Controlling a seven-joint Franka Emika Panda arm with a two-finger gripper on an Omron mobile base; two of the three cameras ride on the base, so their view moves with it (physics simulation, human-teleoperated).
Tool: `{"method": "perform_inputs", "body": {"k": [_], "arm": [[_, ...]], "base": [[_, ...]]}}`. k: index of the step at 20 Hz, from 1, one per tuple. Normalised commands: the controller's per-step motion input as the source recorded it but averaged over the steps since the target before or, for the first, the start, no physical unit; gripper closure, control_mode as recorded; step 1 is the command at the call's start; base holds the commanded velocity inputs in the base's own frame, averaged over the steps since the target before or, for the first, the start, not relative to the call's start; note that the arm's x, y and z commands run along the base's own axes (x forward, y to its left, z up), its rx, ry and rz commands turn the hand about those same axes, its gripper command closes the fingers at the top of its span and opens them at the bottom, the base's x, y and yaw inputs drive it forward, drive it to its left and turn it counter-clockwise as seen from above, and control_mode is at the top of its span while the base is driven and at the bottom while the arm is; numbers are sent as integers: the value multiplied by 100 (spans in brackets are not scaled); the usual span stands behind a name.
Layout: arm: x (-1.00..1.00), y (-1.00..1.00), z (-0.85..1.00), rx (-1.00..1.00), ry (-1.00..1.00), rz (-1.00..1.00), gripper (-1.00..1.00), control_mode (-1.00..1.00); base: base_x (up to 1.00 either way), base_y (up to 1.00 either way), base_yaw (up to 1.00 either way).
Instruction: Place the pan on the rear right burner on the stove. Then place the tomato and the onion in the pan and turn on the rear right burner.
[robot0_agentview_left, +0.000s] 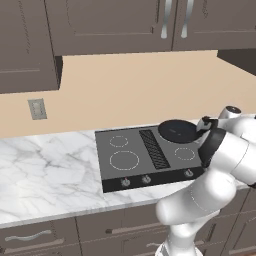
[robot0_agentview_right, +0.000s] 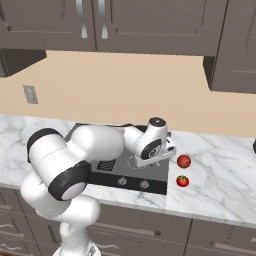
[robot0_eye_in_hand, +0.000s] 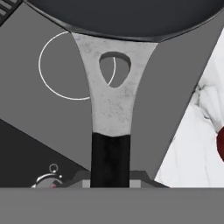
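Jaws pinch the pan (robot0_agentview_left: 178, 130) by its handle tip; release off the rear right burner (robot0_agentview_left: 178, 133) and you'll unsettle it.

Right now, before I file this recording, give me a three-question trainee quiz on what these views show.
1. True or false: the gripper is shut on the handle of the pan.
2. Multiple choice: where do the tomato and the onion lie? A) in the pan; B) on the marble counter to the right of the stove; C) on the front left burner.
3. Fill in: of those two, the one nearer the counter's front edge is the ____.

Key: 1 true, the dark handle runs down between the fingers in the hand view. 2 B. 3 tomato.
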Motion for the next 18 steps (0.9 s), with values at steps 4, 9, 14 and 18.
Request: {"method": "perform_inputs", "body": {"k": [4,9,14,18], "arm": [[5,0,-5,0,1,-3,100,-100],[11,0,-8,0,0,0,100,-100],[17,0,-12,0,0,0,100,-100],[16,0,-14,0,0,0,100,-100]], "base": [[0,0,0],[0,0,0],[0,0,0],[0,0,0]]}}
